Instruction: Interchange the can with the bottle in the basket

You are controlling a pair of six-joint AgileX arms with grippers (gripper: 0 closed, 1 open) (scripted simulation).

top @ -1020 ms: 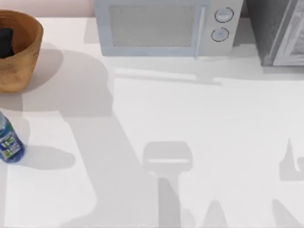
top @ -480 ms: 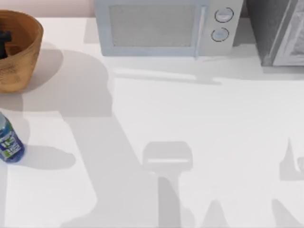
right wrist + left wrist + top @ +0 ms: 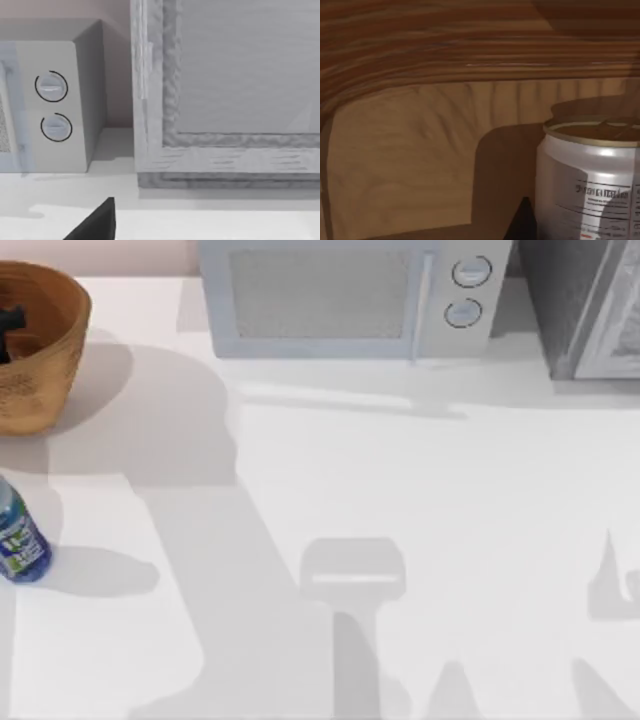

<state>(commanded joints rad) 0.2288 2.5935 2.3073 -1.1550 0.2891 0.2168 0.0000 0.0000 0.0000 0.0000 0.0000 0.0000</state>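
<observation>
basket (image 3: 45, 370) at the table's (image 3: 400, 490) far left corner in the top view, with the left gripper (image 3: 8, 332) a dark shape down inside it. over the last second that shape has shrunk and slid toward the rim side, so the gripper seems to have sunk deeper into the basket. the bottle (image 3: 18, 540) stands upright on the table outside, well apart from the gripper and clear of the basket wall. nothing else on the table has moved.

left wrist view: the can (image 3: 590, 185) stands upright right in front of the gripper, very close, gold top level, basket wall behind it. a dark tip of the gripper sits just beside the can's side. whether the gripper is wide or narrow cannot be told, nor whether it touches the can.

right wrist view: the right gripper (image 3: 95, 225) is parked, facing the grey cabinet; its state cannot be told either.

judged from this, the descent puts the left gripper at grasp height, and lifting the can out comes first.
</observation>
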